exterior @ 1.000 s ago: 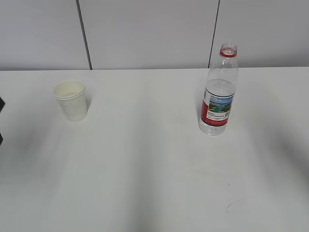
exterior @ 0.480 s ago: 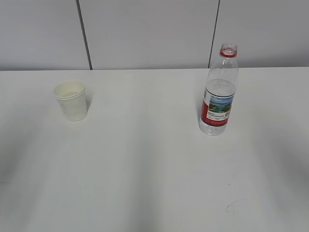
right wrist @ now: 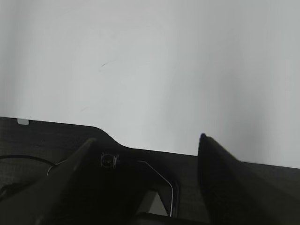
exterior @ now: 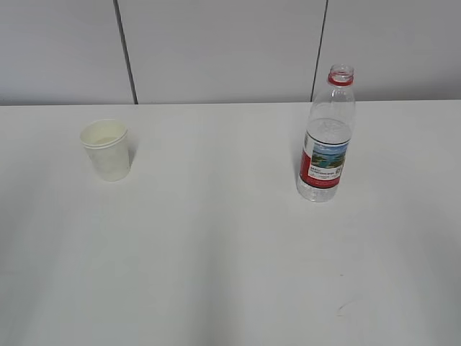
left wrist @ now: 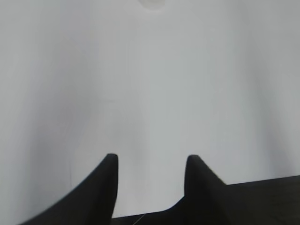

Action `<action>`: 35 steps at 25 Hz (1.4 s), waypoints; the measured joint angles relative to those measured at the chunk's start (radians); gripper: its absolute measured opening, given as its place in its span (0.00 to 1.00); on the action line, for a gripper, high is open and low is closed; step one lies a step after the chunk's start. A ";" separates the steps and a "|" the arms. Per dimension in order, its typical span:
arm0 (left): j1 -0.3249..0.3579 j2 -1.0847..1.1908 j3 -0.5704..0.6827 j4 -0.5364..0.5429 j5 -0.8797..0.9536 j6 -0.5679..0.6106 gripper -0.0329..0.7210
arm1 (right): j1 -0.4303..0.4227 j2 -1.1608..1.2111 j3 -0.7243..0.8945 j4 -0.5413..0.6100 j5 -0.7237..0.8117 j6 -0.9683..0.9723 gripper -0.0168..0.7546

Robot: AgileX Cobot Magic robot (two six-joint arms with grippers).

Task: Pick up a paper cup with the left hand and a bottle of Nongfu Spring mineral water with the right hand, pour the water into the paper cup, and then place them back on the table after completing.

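A white paper cup (exterior: 106,150) stands upright at the left of the white table (exterior: 216,238). An uncapped Nongfu Spring bottle (exterior: 328,137), with a red neck ring and a red label, stands upright at the right. The water (exterior: 330,130) reaches about its shoulder. Neither arm shows in the exterior view. In the left wrist view my left gripper (left wrist: 152,158) is open and empty over bare table, far back from the cup, whose base (left wrist: 151,3) shows at the top edge. In the right wrist view my right gripper (right wrist: 146,138) is open and empty above the table's near edge; the bottle is out of that view.
A grey panelled wall (exterior: 216,50) rises behind the table's far edge. A small dark scuff (exterior: 340,308) marks the tabletop at the front right. A dark surface (right wrist: 28,140) lies below the table's near edge in the right wrist view.
A dark bit of the left arm at the exterior view's left edge one second ago has gone out of view. Cup and bottle have not moved.
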 joint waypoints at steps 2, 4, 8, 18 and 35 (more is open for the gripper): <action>0.000 -0.036 0.000 0.000 0.000 0.002 0.43 | 0.000 -0.090 0.019 0.016 0.004 0.000 0.65; 0.000 -0.076 0.009 0.000 -0.003 0.024 0.43 | 0.000 -0.176 0.029 0.021 0.012 -0.005 0.65; 0.000 -0.152 0.064 0.000 -0.005 0.067 0.42 | 0.000 -0.327 0.033 0.021 0.027 -0.009 0.65; -0.001 -0.467 0.195 0.000 -0.069 0.121 0.39 | 0.000 -0.537 0.038 -0.058 0.039 -0.045 0.65; -0.002 -0.670 0.312 0.005 -0.041 0.182 0.36 | 0.000 -0.544 0.169 -0.094 -0.035 -0.061 0.65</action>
